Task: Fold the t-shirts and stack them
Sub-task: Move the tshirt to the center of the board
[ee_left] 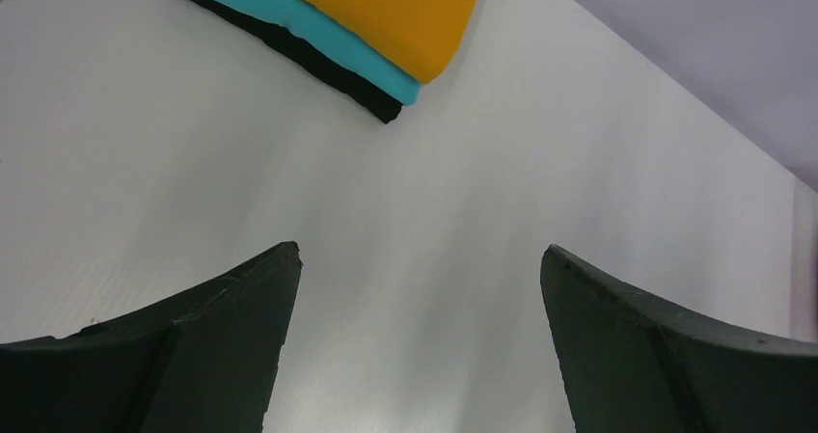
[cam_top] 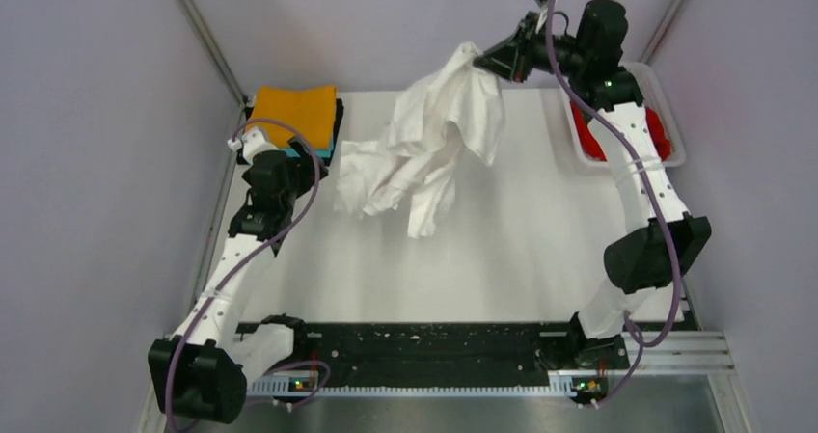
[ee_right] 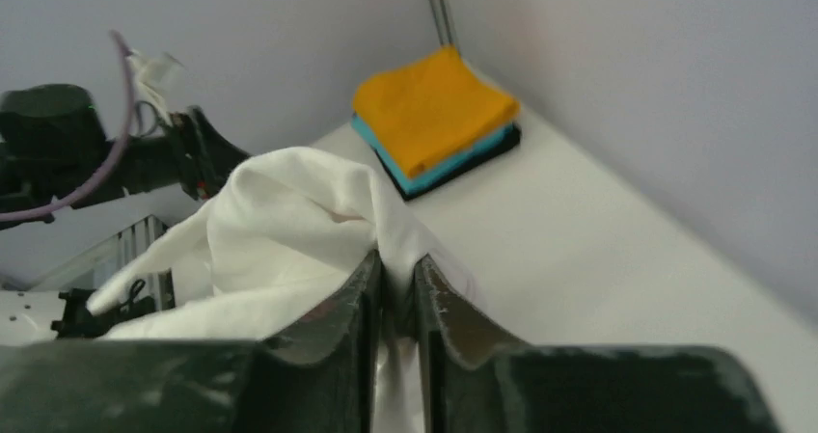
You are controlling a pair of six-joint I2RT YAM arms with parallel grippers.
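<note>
My right gripper [cam_top: 482,59] is shut on the large white t-shirt [cam_top: 439,134] and holds it up at the back of the table; the cloth hangs crumpled clear of the surface. In the right wrist view the gripper [ee_right: 397,264] pinches a fold of the white t-shirt [ee_right: 280,221]. A folded stack sits at the back left: the orange t-shirt [cam_top: 294,113] on top of the teal t-shirt [cam_top: 326,149], over a black layer. My left gripper [cam_top: 289,168] is open and empty, just in front of the stack [ee_left: 386,28]. The red t-shirt [cam_top: 658,129] lies in the basket.
A white mesh basket [cam_top: 670,105] stands at the back right beside the right arm. Grey walls close in the table on three sides. A black strip [cam_top: 424,341] runs along the near edge between the arm bases.
</note>
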